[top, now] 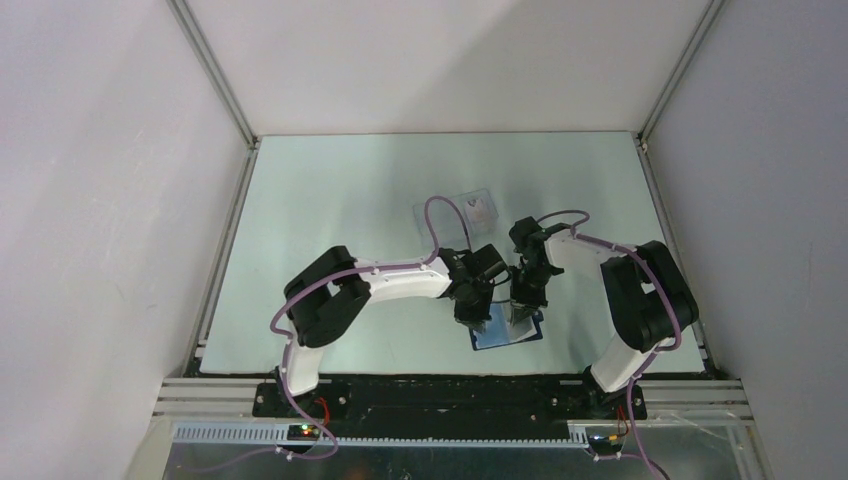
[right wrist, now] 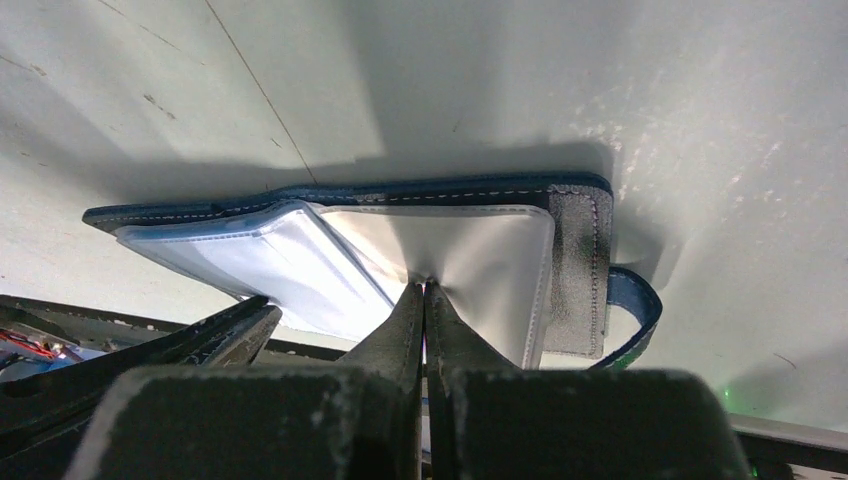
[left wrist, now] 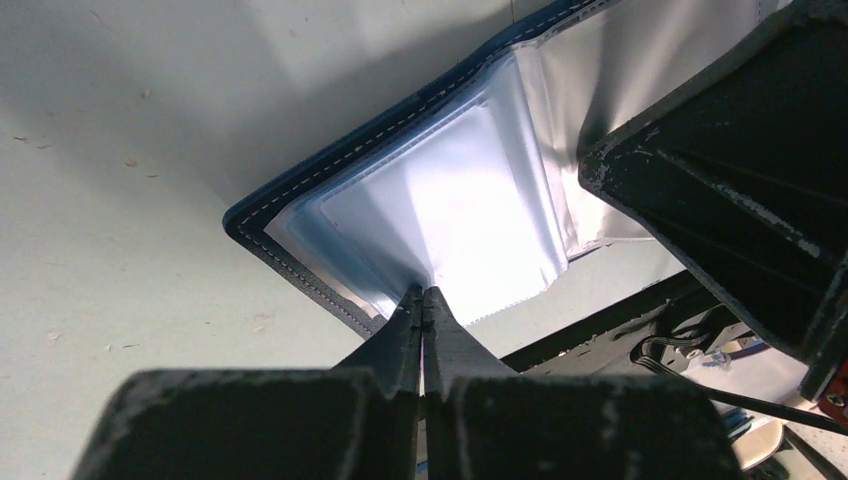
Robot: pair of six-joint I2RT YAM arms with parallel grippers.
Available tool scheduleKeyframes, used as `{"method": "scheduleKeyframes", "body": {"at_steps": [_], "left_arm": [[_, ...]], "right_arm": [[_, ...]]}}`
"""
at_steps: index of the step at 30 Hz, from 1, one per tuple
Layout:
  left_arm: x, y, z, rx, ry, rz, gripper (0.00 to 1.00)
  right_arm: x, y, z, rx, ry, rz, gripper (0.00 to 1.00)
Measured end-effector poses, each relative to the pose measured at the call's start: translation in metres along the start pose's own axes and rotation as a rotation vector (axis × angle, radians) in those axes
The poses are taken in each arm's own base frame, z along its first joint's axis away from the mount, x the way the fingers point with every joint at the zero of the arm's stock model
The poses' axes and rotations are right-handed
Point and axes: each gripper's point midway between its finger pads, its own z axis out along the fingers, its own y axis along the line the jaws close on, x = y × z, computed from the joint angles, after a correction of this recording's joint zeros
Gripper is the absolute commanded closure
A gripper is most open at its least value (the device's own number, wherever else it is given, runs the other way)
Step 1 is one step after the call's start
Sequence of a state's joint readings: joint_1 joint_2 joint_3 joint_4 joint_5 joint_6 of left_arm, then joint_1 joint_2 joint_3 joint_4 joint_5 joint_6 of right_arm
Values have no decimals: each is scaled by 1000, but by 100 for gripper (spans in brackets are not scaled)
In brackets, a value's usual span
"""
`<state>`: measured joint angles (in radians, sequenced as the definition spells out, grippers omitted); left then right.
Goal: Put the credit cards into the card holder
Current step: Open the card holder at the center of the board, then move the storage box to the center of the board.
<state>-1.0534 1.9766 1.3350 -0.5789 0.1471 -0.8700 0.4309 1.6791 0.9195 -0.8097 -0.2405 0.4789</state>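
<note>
The left pincer (left wrist: 422,297) is clenched on the near edge of a clear, glossy plastic sleeve (left wrist: 470,190) inside the small dark navy-blue folding card holder (top: 503,337). The holder lies open on the pale greenish bench (top: 330,200), close to its near edge and between the two arms. Just to the right, the right pincer (right wrist: 424,290) is clenched too, nipping a pale inner leaf (right wrist: 480,250) of the same holder so that the leaf puckers into its tips.

Both grips take only a sliver of slick film. If the arms pull apart or lift unevenly, a leaf could slip free or tear at its stitching, or the light holder could be dragged towards the near edge. Neither pincer is free to fetch anything, and letting go on one side may let the pocket fall shut.

Farther off, a clear plastic tray with a pale card in its right part lies well apart from the holder. Lying flat, the card will likely skid rather than lift.
</note>
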Motion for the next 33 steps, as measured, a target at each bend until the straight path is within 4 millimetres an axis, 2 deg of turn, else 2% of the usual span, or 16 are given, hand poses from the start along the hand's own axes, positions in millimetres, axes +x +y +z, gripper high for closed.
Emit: {"method": "scheduleKeyframes", "body": {"at_steps": [6,8,10,12,13,14,15,17,19,22,25,30,33], "left_arm": [[-1,1,0,1,-1,16,99],[-2,1,-2,1,-5,24,96],[-6,4,-4,-4,-17,35,88],[-15,11,-9,-13,-39,40,75],[-22,15,-13,-16,-56,37,62],[-30,20,-20,-12,-77,28,56],[-37,25,-27,-7,-97,20,45],[-55,32,-47,24,-157,-5,37],[-74,41,-69,63,-226,-43,34],[-109,65,-102,100,-343,-124,33],[-140,98,-119,90,-423,-215,32],[-168,149,-116,15,-457,-318,32],[-184,163,-103,-14,-444,-339,32]], "right_arm": [[0,0,0,7,-2,21,100],[-1,0,1,5,5,26,100],[-1,0,1,2,9,29,100],[-1,0,1,0,10,30,100],[-1,0,1,-1,10,29,100],[-1,0,1,-2,10,28,100],[0,0,1,-2,11,27,100],[0,0,0,-5,10,25,100],[0,0,0,-8,7,23,100],[0,0,0,-13,0,13,100],[0,-1,-1,-16,-8,-4,100],[0,-1,-1,-20,-16,-21,100],[0,-1,-1,-22,-17,-31,100]]}}
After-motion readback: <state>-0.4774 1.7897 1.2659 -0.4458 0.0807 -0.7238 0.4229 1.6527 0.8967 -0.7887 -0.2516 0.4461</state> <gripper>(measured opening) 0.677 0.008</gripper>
